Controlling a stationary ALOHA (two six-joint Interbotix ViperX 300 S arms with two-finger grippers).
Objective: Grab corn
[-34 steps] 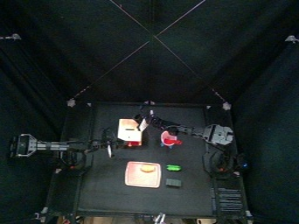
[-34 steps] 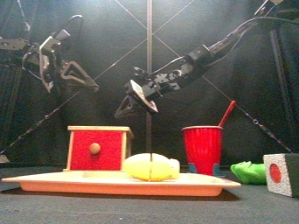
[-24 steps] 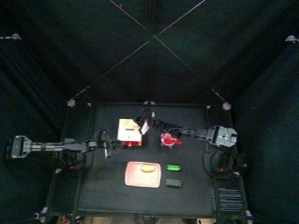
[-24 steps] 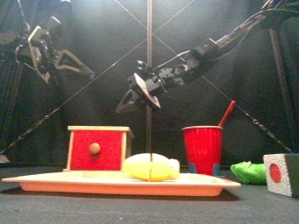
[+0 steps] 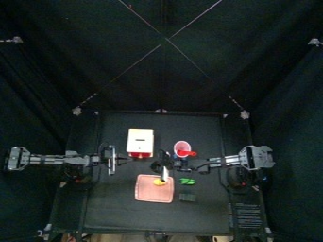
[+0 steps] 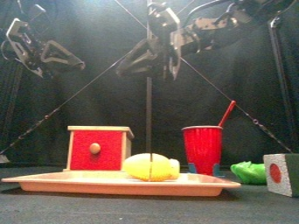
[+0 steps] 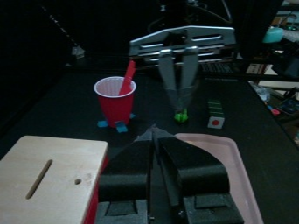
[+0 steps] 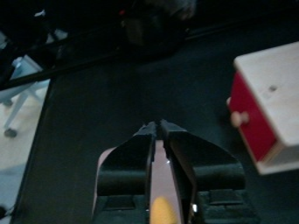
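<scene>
The corn (image 6: 153, 166) lies on the pink board (image 6: 70, 182), long axis along the board's front edge. The right tool (image 6: 158, 54) hangs directly above it, jaws apart, gripping nothing.

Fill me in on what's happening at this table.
The robot is going after the corn, which lies untouched on the pale pink board. The right arm reaches across the middle, and its claw hangs open high above the board, pointing nearly level over the corn. The left claw waits open at the left side, holding nothing. The red cup and the red box stand behind the board.
</scene>
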